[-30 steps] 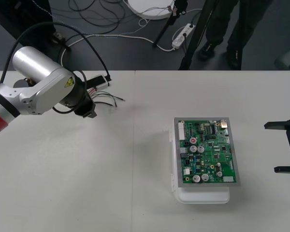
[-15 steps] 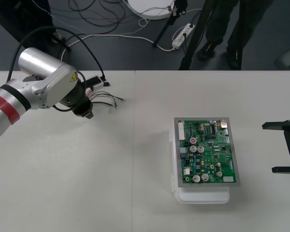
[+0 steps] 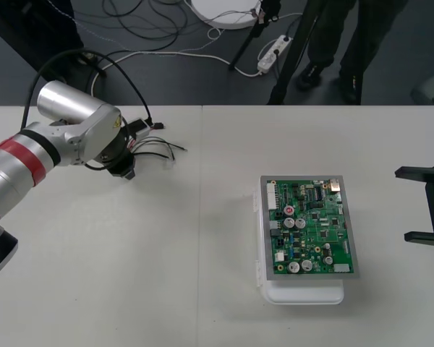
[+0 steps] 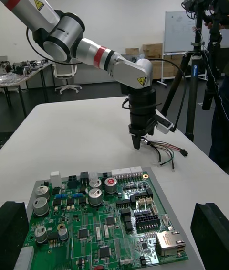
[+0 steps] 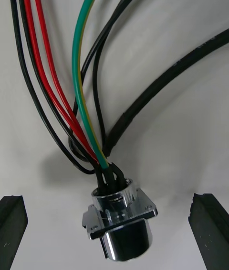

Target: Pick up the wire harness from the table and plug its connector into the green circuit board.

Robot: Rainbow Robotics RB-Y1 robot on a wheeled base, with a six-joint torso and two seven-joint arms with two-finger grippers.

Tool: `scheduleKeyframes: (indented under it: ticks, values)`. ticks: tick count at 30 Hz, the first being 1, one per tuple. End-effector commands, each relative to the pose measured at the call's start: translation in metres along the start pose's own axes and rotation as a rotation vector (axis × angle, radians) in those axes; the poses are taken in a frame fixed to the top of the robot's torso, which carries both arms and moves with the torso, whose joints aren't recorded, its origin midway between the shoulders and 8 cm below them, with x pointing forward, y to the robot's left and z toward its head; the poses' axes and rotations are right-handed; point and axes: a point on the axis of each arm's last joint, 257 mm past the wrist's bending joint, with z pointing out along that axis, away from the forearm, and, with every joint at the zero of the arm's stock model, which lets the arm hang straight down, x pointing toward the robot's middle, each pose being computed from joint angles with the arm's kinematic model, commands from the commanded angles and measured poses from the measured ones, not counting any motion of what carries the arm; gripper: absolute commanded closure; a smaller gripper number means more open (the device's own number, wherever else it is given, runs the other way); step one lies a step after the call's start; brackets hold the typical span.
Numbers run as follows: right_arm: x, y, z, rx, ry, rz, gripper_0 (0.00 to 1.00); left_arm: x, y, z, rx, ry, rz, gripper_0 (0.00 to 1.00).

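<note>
The thin red, black and green wire harness (image 3: 158, 148) lies on the plain light table (image 3: 116, 275), near its far edge on the left side. The left gripper (image 3: 126, 170) hangs just over it, jaws wide apart on either side of the round flanged metal socket (image 5: 121, 220), clamped on nothing. A thicker black cable (image 5: 157, 93) runs beside the wires. Bare tabletop separates them from the green circuit board (image 3: 311, 228) on its white base (image 3: 304, 293). The right gripper (image 3: 423, 206) stands at the table's right edge, jaws apart.
</note>
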Motion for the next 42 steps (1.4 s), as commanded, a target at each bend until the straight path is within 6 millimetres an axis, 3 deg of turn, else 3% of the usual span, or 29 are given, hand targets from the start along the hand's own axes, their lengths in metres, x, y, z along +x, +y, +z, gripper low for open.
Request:
scheduleKeyframes:
  ticks: [1,16,19,23,27,28,30,34,35,42]
  values:
    - [-0.015,-0.011,0.007,-0.002,-0.042,-0.005,0.0,-0.053,0.012,-0.017,-0.052,-0.118,-0.069,0.0]
    - [-0.015,-0.01,0.007,-0.006,-0.039,-0.005,0.0,-0.046,0.013,-0.013,-0.042,-0.107,-0.129,0.0]
    - [-0.005,0.004,0.016,-0.044,-0.038,0.018,0.0,-0.049,0.014,-0.013,-0.044,-0.116,-0.126,0.0]
    - [-0.006,0.003,0.016,-0.056,-0.03,0.012,0.0,-0.05,0.015,-0.014,-0.047,-0.12,-0.127,0.02]
    - [-0.008,0.004,0.017,-0.057,-0.037,0.005,0.0,-0.049,0.014,-0.013,-0.044,-0.119,-0.127,0.33]
    - [-0.009,0.004,0.018,-0.057,-0.04,0.006,0.0,-0.049,0.014,-0.013,-0.044,-0.118,-0.129,0.37]
    - [-0.01,0.003,0.018,-0.055,-0.045,0.005,0.0,-0.046,0.014,-0.011,-0.045,-0.112,-0.13,0.6]
    - [-0.012,0.004,0.02,-0.058,-0.053,0.001,0.0,-0.044,0.011,-0.009,-0.043,-0.104,-0.117,0.95]
    - [-0.012,0.004,0.021,-0.06,-0.053,-0.002,0.0,-0.044,0.01,-0.008,-0.044,-0.102,-0.114,1.0]
    - [-0.013,0.014,0.025,-0.095,-0.055,-0.015,0.0,-0.046,0.008,-0.008,-0.034,-0.113,-0.121,1.0]
